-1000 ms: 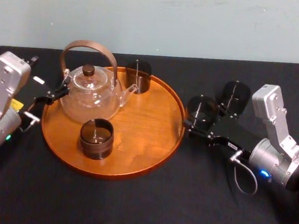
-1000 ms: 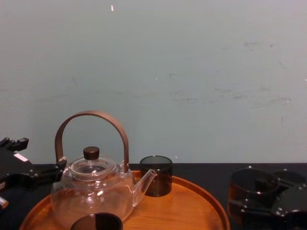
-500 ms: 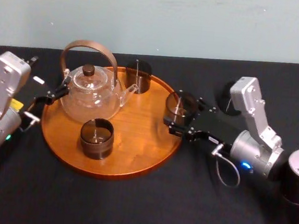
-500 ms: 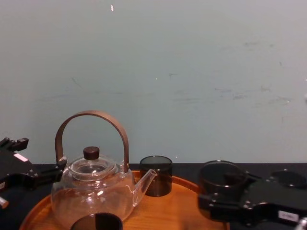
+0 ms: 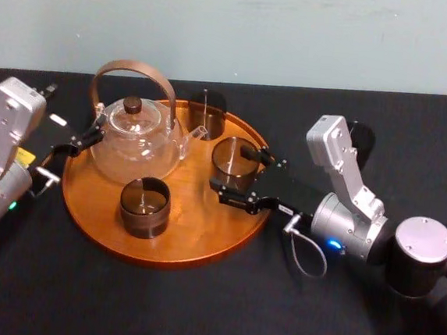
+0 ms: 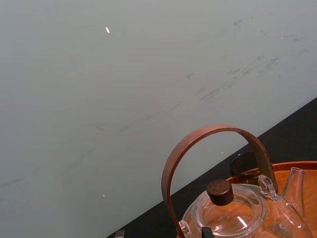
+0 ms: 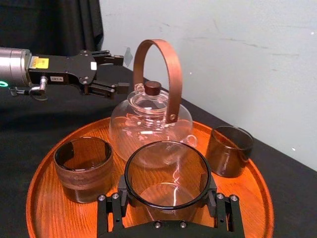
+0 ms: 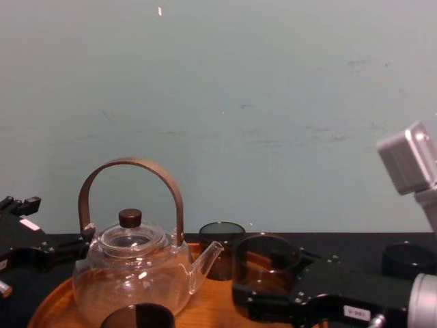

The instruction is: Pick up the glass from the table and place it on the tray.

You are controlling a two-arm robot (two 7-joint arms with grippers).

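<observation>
My right gripper (image 5: 237,173) is shut on a smoky glass (image 5: 234,157), one finger on each side of it. The glass is upright over the right part of the round orange-brown tray (image 5: 194,235). In the right wrist view the held glass (image 7: 167,181) is close up between the fingers (image 7: 110,208), with the tray (image 7: 49,218) below it. From the chest view the glass (image 8: 263,270) hangs near the teapot's spout. The black table (image 5: 196,306) lies under the tray. My left gripper (image 5: 77,145) is open at the tray's left edge, beside the teapot.
A glass teapot (image 5: 136,140) with a brown handle stands on the tray's left. Two more dark glasses stand on the tray, one at the back (image 5: 206,113) and one at the front (image 5: 144,206). Another dark glass (image 5: 361,136) stands on the table behind my right arm.
My right gripper has carried the glass leftward, from beside the tray's right rim to over the tray. The left arm has not moved.
</observation>
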